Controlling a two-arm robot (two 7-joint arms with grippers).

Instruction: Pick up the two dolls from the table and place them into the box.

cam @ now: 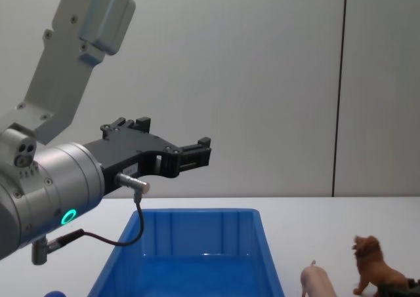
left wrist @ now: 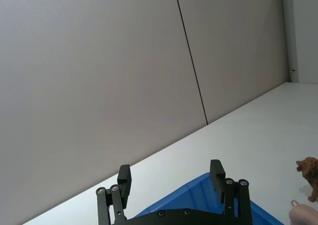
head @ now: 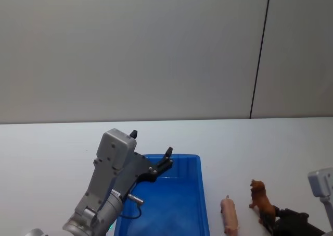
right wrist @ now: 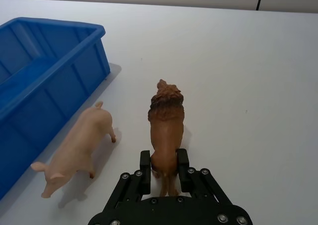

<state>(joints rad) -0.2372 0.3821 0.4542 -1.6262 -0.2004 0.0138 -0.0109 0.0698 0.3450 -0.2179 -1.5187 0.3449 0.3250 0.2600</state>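
Observation:
The brown lion stands on the white table, right of the box. My right gripper is shut on its hindquarters, one finger against each flank; from the head camera that gripper sits low behind the lion. The pale pink pig stands free between the lion and the blue box. My left gripper hovers open and empty above the box's far end. The left wrist view has its fingers spread wide over the blue rim.
A plain grey wall with a dark vertical seam runs behind the table. Bare tabletop stretches beyond the toys and to the left of the box. The chest view shows the left arm's grey body large at the left.

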